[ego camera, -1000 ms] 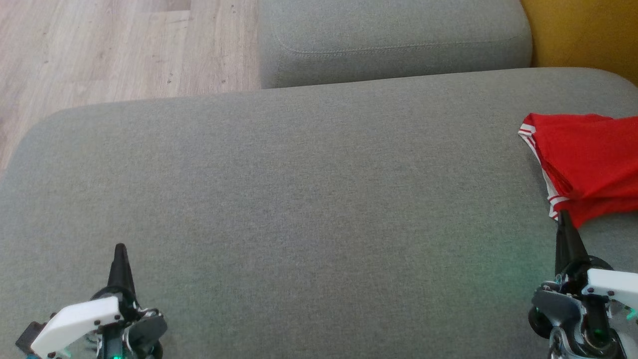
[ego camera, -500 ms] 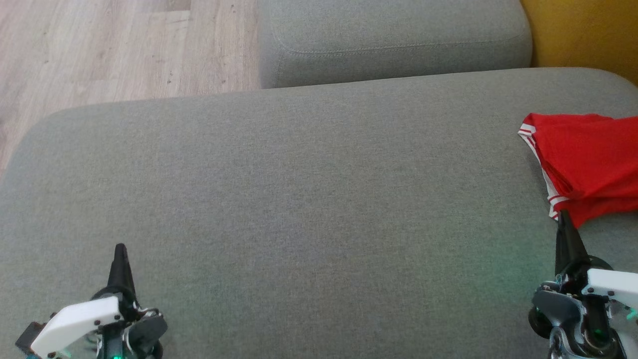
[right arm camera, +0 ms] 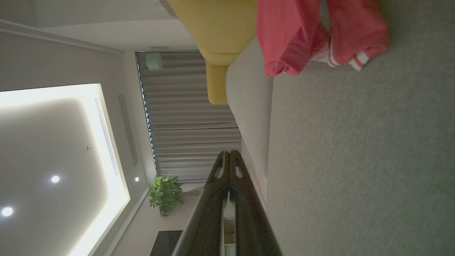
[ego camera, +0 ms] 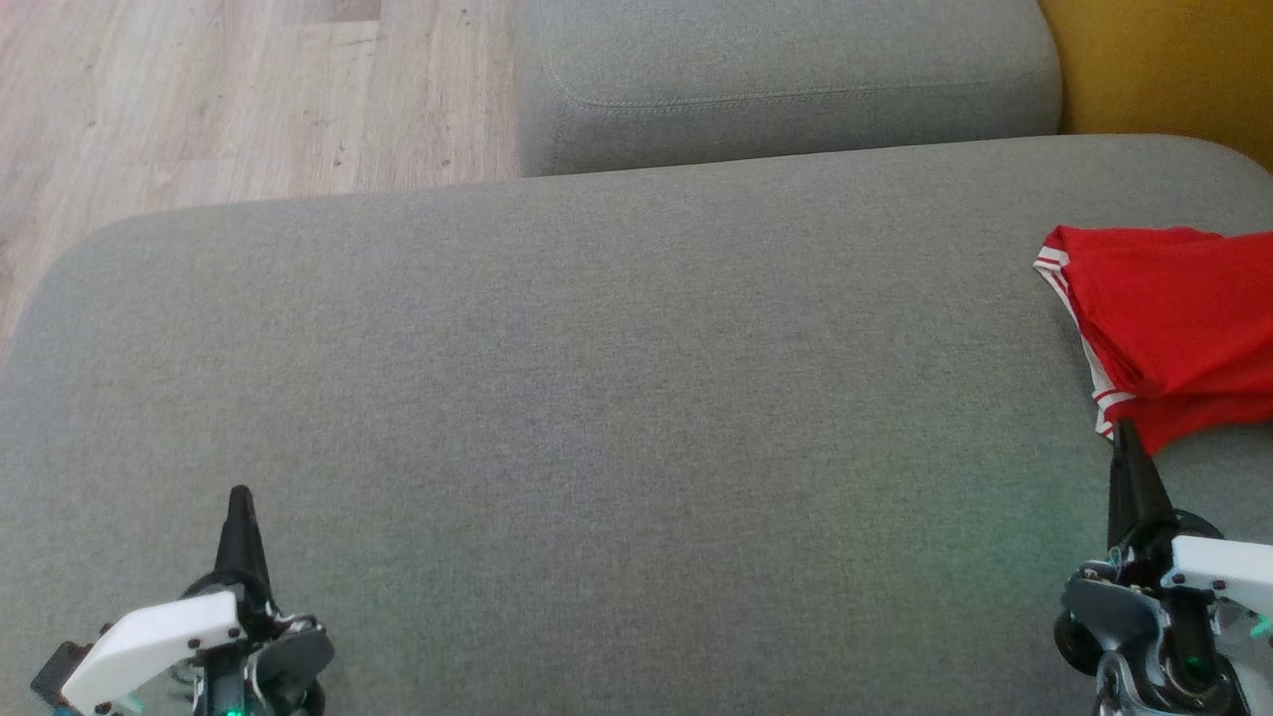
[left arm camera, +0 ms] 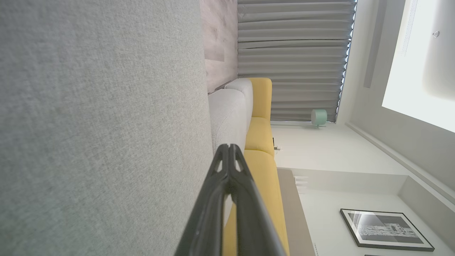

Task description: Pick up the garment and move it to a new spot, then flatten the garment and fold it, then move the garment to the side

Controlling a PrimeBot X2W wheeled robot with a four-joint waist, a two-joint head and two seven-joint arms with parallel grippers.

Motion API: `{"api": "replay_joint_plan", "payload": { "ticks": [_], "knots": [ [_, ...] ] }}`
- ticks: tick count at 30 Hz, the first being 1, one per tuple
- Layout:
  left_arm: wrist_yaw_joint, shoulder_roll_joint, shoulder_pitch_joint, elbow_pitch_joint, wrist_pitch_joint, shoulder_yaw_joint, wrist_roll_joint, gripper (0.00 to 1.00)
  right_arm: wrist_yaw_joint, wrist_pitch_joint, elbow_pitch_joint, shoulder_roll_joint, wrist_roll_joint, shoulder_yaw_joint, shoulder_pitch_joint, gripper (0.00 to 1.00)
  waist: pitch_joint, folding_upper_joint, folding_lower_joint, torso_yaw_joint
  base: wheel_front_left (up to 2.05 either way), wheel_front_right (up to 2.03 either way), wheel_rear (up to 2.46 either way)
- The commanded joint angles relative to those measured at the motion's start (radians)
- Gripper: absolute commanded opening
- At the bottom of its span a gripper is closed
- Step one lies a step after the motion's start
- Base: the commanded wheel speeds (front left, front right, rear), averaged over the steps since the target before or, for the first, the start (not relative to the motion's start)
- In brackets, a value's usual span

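Red garment (ego camera: 1174,318) with white-striped trim lies folded in loose layers at the far right edge of the large grey seat cushion (ego camera: 597,398), running out of the head view on that side; one striped hem faces the cushion's middle. In the right wrist view the same garment (right arm camera: 291,35) sits at the top of the frame, on the cushion and next to the yellow upholstery (right arm camera: 220,32). Left end effector (ego camera: 240,497) sits at lower left over bare cushion, well apart from the garment, fingers pressed together into a single dark point, nothing between them. The left wrist view confirms this: left end effector (left arm camera: 229,146) fingertips meet, empty, with grey fabric along one side and curtains (left arm camera: 291,53) and a framed picture (left arm camera: 385,229) beyond. Right end effector (ego camera: 1125,435) is at lower right, also fully closed and holding nothing; in the head view its tip lines up with the garment's near hem. The right wrist view shows the right end effector (right arm camera: 229,153) with tips together and bare cushion between them and the garment, so no contact seen. A second grey cushion (ego camera: 786,70) lies beyond the seat, with wooden floor (ego camera: 199,99) to its left. A potted plant (right arm camera: 165,193) shows in the right wrist view's background.
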State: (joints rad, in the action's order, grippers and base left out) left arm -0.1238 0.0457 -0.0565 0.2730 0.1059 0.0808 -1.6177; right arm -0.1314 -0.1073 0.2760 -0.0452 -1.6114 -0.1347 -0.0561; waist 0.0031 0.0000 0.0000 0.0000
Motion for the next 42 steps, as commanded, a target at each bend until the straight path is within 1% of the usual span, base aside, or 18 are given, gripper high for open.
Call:
{"api": "replay_joint_plan", "payload": {
  "ticks": [1,42],
  "knots": [
    [-0.007,0.004,-0.051,-0.028,0.007,0.033,0.009,0.00,0.001,-0.006,-0.031,-0.005,0.002,0.021,-0.052,0.00,0.000,0.0000,0.0000,0.000,0.00,0.00,0.00],
    [-0.007,0.004,-0.051,-0.028,0.007,0.033,0.009,0.00,0.001,-0.006,-0.031,-0.005,0.002,0.021,-0.052,0.00,0.000,0.0000,0.0000,0.000,0.00,0.00,0.00]
  ]
}}
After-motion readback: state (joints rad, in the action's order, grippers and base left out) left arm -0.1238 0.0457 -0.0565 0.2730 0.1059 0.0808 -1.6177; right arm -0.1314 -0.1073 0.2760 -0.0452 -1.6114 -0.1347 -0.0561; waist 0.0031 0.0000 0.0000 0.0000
